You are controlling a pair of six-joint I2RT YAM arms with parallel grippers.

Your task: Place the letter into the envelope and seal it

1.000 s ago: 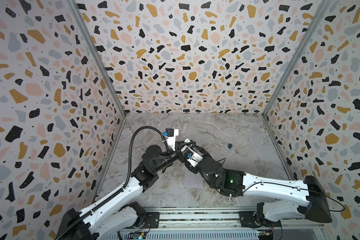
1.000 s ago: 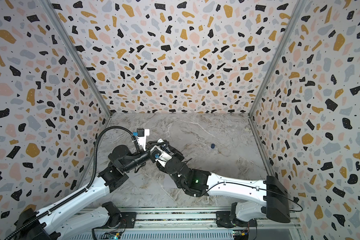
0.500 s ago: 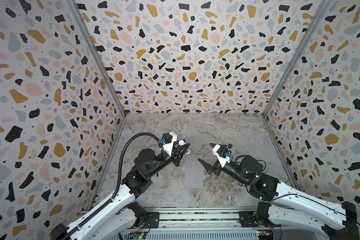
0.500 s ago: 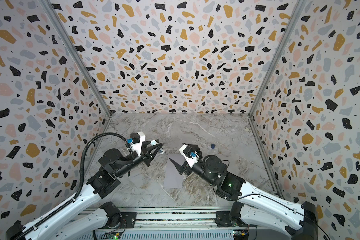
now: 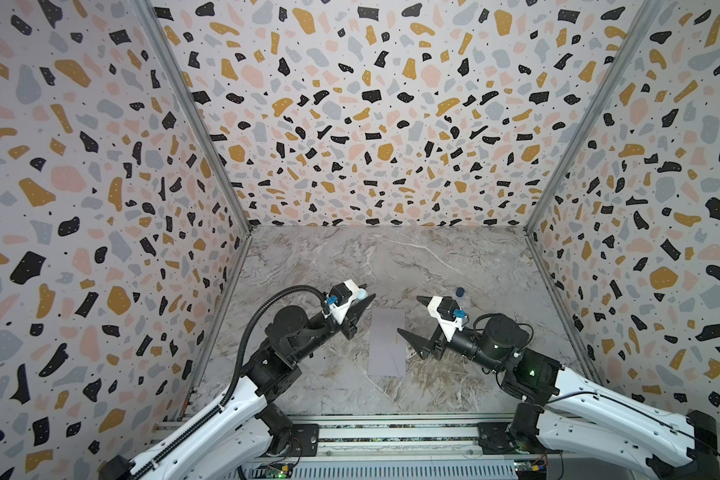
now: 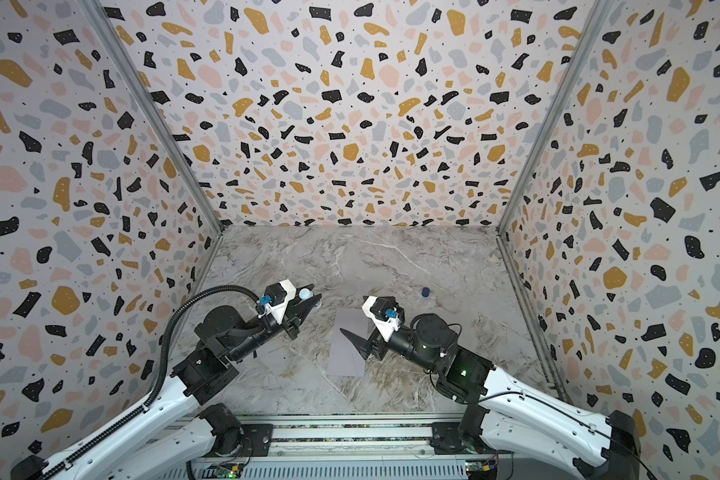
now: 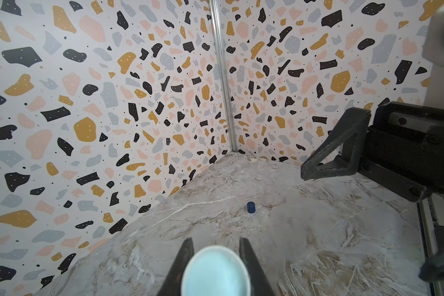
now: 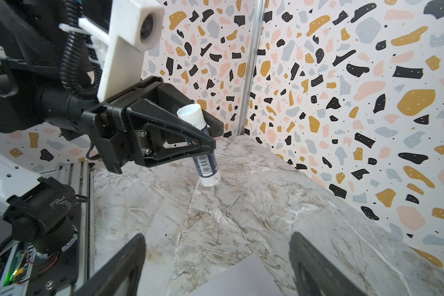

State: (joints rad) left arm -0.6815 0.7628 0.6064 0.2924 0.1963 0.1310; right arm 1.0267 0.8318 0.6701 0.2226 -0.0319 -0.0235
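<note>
The pale grey-lavender envelope (image 5: 386,347) (image 6: 347,353) lies flat and lengthwise on the marble table between the two arms; one corner (image 8: 241,279) shows in the right wrist view. The letter is out of view in every frame. My left gripper (image 5: 364,301) (image 6: 313,297) (image 7: 215,241) is shut on an uncapped glue stick (image 8: 204,153) (image 7: 215,271), held nearly upright left of the envelope, with its lower end well above the table. My right gripper (image 5: 410,315) (image 6: 353,314) (image 8: 217,235) hangs open and empty above the envelope's far right edge.
A small dark blue cap (image 5: 459,292) (image 6: 425,292) (image 7: 251,207) stands on the table behind the right gripper. Patterned walls close in the table on three sides. A metal rail (image 5: 391,436) runs along the front edge.
One second ago both grippers met at the glue stick over the middle. The right gripper has since let go, opened wide and drawn back right; the left has drawn back left with the stick.
</note>
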